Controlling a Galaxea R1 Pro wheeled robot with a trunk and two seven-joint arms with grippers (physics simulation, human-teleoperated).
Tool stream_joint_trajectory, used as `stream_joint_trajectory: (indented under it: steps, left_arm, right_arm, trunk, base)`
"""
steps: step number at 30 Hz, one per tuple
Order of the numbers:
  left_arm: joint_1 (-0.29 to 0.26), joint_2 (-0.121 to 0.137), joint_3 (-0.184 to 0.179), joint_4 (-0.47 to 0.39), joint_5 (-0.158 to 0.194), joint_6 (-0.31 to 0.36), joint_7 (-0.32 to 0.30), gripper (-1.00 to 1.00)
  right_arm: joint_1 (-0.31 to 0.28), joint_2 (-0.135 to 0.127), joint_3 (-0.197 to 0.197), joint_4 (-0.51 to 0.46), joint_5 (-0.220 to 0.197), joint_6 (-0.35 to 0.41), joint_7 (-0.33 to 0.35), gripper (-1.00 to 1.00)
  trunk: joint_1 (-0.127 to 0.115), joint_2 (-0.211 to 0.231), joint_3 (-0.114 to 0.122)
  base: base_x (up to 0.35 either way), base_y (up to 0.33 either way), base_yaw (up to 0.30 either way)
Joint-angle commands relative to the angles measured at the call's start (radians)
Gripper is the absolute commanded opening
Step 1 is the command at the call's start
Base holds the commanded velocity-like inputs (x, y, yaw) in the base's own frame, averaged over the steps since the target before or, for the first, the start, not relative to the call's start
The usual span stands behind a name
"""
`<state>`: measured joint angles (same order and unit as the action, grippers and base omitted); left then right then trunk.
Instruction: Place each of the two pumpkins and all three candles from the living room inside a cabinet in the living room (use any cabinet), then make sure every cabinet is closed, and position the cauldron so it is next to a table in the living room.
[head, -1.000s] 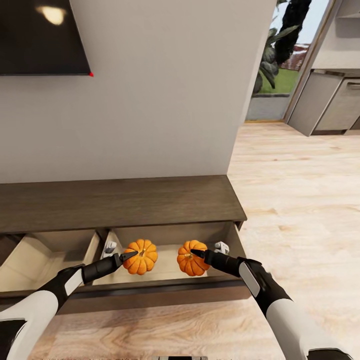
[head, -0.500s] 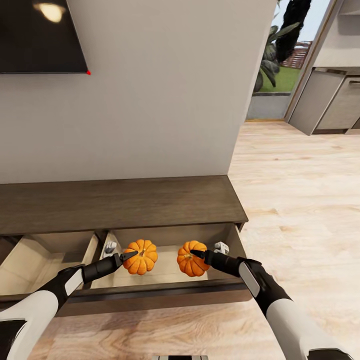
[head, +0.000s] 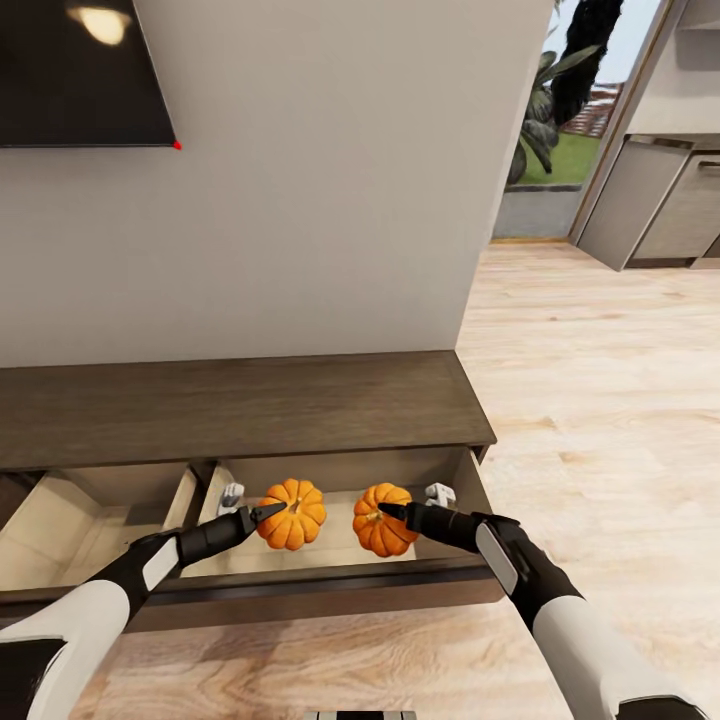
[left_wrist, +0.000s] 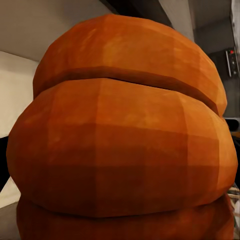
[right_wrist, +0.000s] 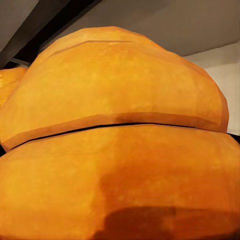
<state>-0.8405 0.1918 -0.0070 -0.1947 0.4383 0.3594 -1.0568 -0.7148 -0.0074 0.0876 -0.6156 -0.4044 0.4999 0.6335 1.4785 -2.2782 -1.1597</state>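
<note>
Two small ribbed orange pumpkins are in my jaws, one on each arm, both hanging over the open right-hand drawer of the long dark-brown wooden cabinet (head: 240, 405) under the wall TV. My left gripper (head: 268, 513) is closed on the left pumpkin (head: 293, 513), its dark tip pressed against the near side of the fruit; my right gripper (head: 392, 512) is closed on the right pumpkin (head: 380, 520) in the same way. The two pumpkins sit near each other without touching, above the pale light-wood drawer interior (head: 330, 545). In each wrist view orange ribs crowd right up against the lens, which fits a firm hold.

I judge this to be the placing step for the pumpkins: they are over the drawer but whether they rest on its floor I cannot tell. Next I should lower both a little until they are seated, part the jaws, and draw my arms back clear of the drawer front (head: 320, 590) before pushing it shut. A second drawer to the left is also open and will need closing. The candles and the cauldron remain to be dealt with.
</note>
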Motion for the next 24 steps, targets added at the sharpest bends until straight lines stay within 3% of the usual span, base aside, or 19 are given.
stream_joint_trajectory:
  steps: [1,14,20,24]
  left_arm:
    - [0.0,-0.001,0.002,-0.001,0.0,0.0,0.002,-1.0]
    - [-0.003,0.013,0.011,-0.006,0.005,0.02,0.016,-1.0]
    - [-0.004,0.018,0.011,-0.005,0.008,0.02,0.136,-1.0]
    - [-0.003,0.012,0.009,-0.006,0.007,0.02,0.158,-1.0]
  right_arm:
    - [0.0,0.0,0.0,0.0,-0.001,0.001,0.0,-1.0]
    - [-0.012,0.0,-0.005,0.016,-0.012,0.007,-0.041,-1.0]
    - [-0.014,0.004,-0.006,0.026,-0.017,0.061,-0.093,-1.0]
    - [-0.014,0.005,-0.006,0.027,-0.017,0.064,-0.098,-1.0]
  trunk:
    - [0.0,0.0,0.0]
    - [0.0,0.0,0.0]
    - [0.0,0.0,0.0]
    - [0.0,0.0,0.0]
  base:
    - [0.0,0.0,0.0]
    - [0.0,0.0,0.0]
    - [0.0,0.0,0.0]
    - [0.0,0.0,0.0]
